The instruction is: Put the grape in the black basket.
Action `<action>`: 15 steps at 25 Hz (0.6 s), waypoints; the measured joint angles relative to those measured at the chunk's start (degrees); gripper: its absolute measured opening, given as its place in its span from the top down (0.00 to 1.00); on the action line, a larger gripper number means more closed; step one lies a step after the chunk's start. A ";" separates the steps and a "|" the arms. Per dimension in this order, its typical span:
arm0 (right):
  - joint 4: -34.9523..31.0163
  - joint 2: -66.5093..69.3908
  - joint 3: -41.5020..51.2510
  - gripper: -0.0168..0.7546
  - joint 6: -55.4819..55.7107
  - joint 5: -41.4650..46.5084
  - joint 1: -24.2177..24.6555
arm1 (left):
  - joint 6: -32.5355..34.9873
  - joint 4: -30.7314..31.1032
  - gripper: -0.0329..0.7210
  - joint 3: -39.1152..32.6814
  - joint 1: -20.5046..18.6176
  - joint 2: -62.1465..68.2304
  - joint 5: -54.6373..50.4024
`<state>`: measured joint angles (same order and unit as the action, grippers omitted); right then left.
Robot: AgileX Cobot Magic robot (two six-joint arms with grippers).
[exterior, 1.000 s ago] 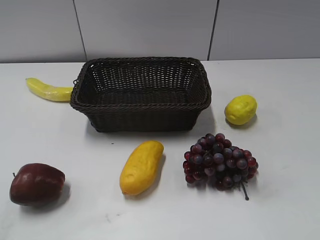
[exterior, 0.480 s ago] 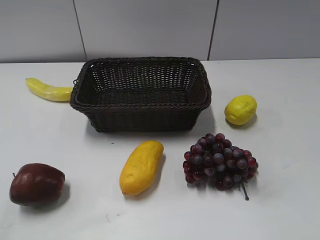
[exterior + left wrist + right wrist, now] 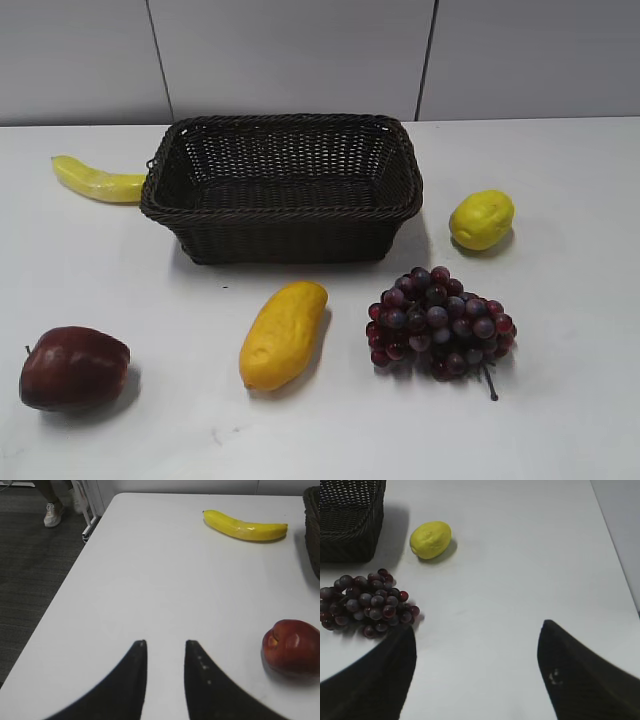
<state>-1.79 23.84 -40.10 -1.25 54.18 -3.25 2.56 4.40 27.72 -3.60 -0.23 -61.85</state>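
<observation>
The grape (image 3: 440,323) is a dark red-purple bunch lying on the white table in front of the black basket's right corner; it also shows in the right wrist view (image 3: 366,603). The black basket (image 3: 283,188) stands empty at the table's back middle; a corner shows in the right wrist view (image 3: 350,520). My right gripper (image 3: 477,630) is open wide and empty, to the right of the grape. My left gripper (image 3: 165,642) is open with a narrow gap and empty, over bare table. Neither gripper shows in the exterior view.
A banana (image 3: 98,180) lies left of the basket. A lemon (image 3: 481,219) sits right of it. A yellow mango-like fruit (image 3: 283,333) lies left of the grape. A dark red apple (image 3: 73,367) sits front left. The table's left edge (image 3: 75,575) drops to the floor.
</observation>
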 joint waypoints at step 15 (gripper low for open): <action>-6.88 24.36 -0.61 0.24 -3.15 -0.28 0.00 | 0.00 0.00 0.65 0.00 0.00 0.00 0.00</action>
<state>-8.67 48.20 -40.71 -4.40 53.89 -3.25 2.56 4.40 27.72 -3.60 -0.23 -61.85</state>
